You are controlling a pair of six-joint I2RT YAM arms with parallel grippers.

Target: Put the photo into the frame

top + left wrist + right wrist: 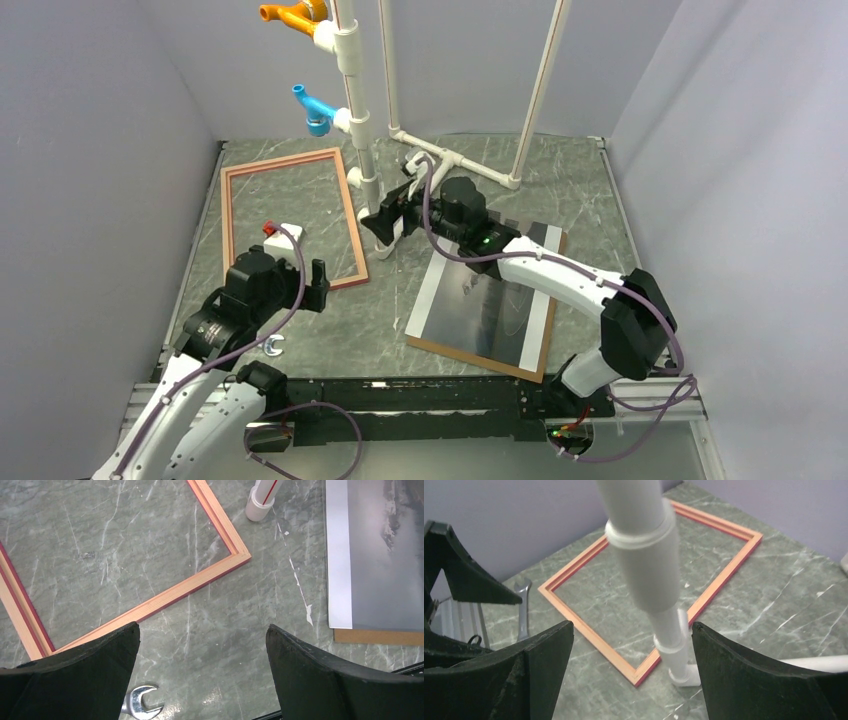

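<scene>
Grey walls close in a green-grey marbled counter (390,320), and a white pipe stand (347,60) rises from its far middle, probably a fixture for other work, since nothing of this task hangs on it. At the near edge the right arm (540,270) reaches far and left across the photo, its jaws spread wide and holding nothing. They hover by the foot of the pipe, between the two task pieces, so its wrist view looks past the pipe at the frame. The left arm (250,290) hangs low over the near-left counter with its jaws fully apart and empty too, likely waiting its turn. On the far left the frame (280,160) lies flat and open, bare counter showing through it, which leaves it ready to receive a print. The photo (480,320) lies face up at the near right, well apart from the frame, resting on a brown backing board (380,637) whose edges peek out. Its flatness suggests an edge must be lifted before any grip. Nearby sits a small wrench (272,347), seemingly not needed.
</scene>
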